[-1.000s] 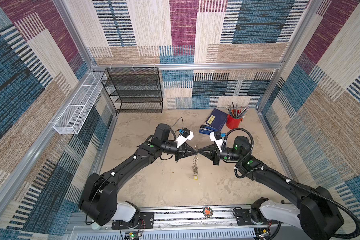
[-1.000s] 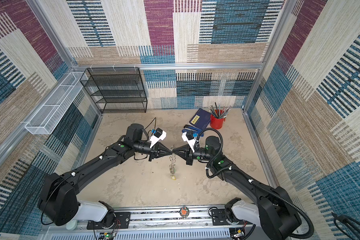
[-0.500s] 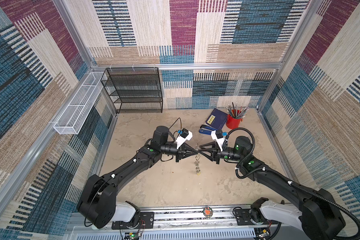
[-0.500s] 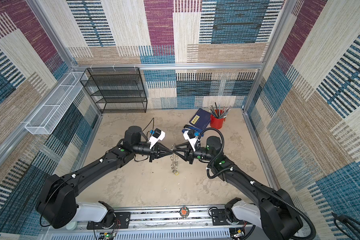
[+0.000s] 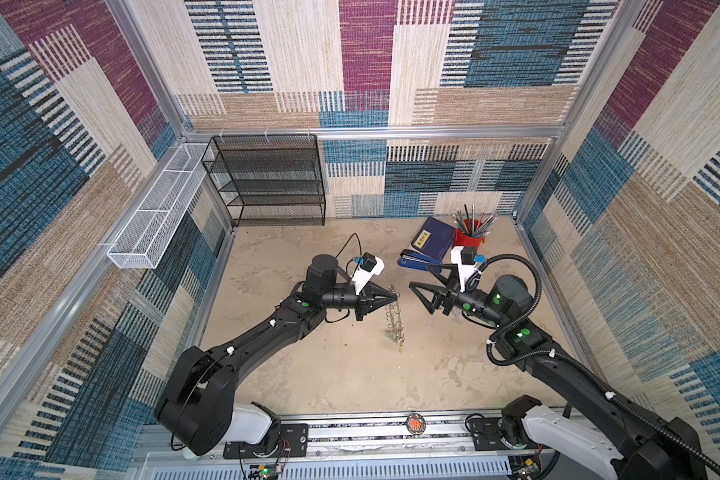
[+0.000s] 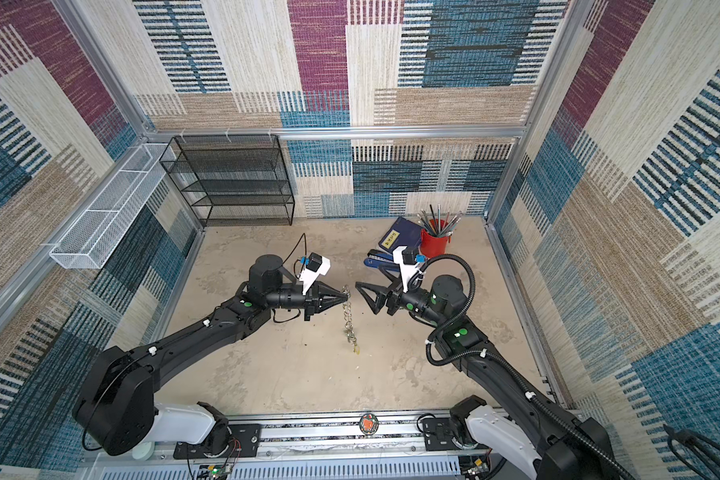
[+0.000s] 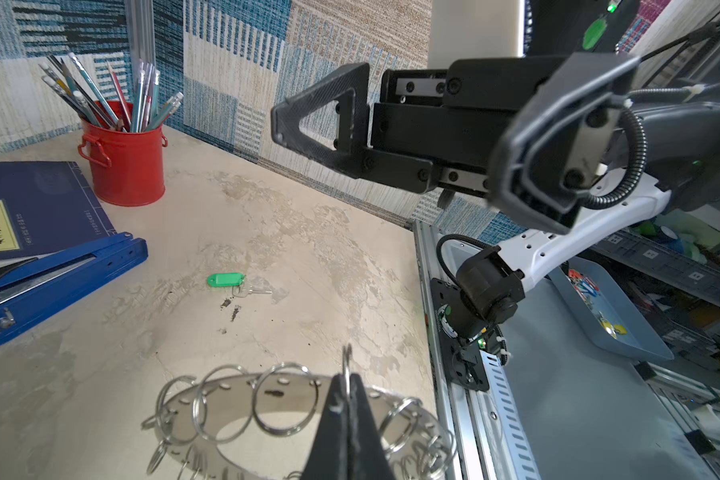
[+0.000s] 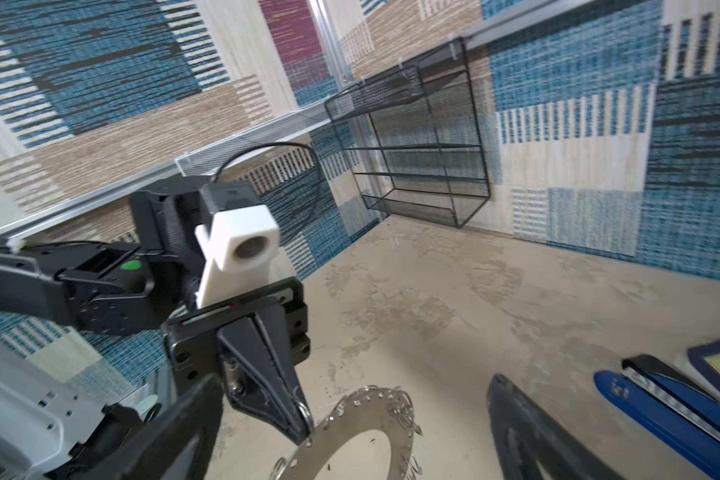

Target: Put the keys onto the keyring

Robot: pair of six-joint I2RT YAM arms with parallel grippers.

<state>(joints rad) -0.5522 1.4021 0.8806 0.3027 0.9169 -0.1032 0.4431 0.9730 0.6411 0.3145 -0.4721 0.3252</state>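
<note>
The keyring, a flat grey disc with several split rings, hangs on edge above the table. My left gripper is shut on one split ring at its top edge. A small yellow bit shows at the keyring's lower end. My right gripper stands open and empty, just right of the keyring and not touching it. One of the keys, with a green tag, lies on the table in the left wrist view.
A blue stapler, a blue book and a red cup of pencils stand at the back right. A black mesh shelf is against the back wall. A white wire basket hangs on the left wall.
My right gripper was shut against the left gripper's tip at the keyring; it has opened wide and drawn back to the right. The left gripper still holds the ring in nearly the same place.
</note>
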